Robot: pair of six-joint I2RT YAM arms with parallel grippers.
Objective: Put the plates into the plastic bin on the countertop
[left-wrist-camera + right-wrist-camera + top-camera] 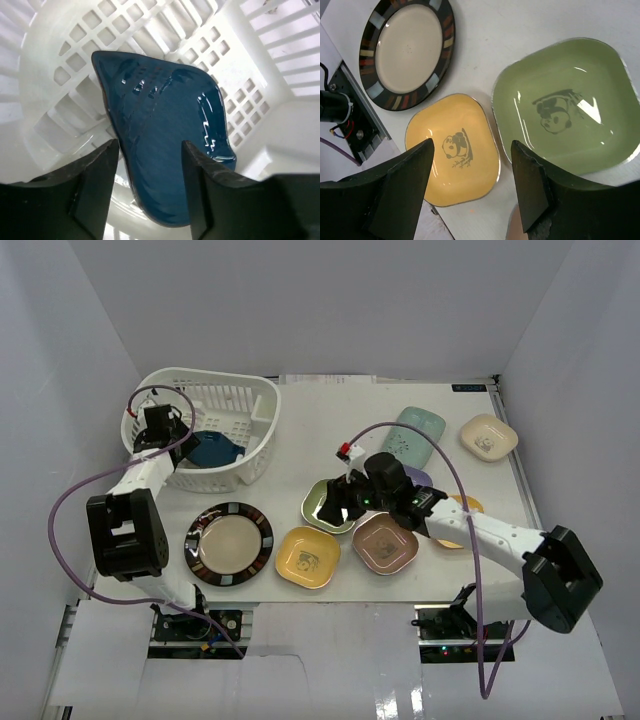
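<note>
Left tool (150,145): jaws apart, gripping nothing; just past its tips the dark blue plate (160,125) lies in the plastic bin (60,50). Right tool (472,145): jaws apart, empty, above the desk (520,25); green plate directly beneath, yellow plate beside it, round dark-rimmed plate (407,47) farther off.

White walls (320,300) close scene at back, left and right; plain, matte. Small dark label (468,388) far right, just beneath back wall. Metal rail (528,490) along foot of right wall. Glossy white panel (330,680) across near edge, light reflections on it. Right wrist view: grey metal plate (360,132) with screw holes at left, thin wires beside it.
</note>
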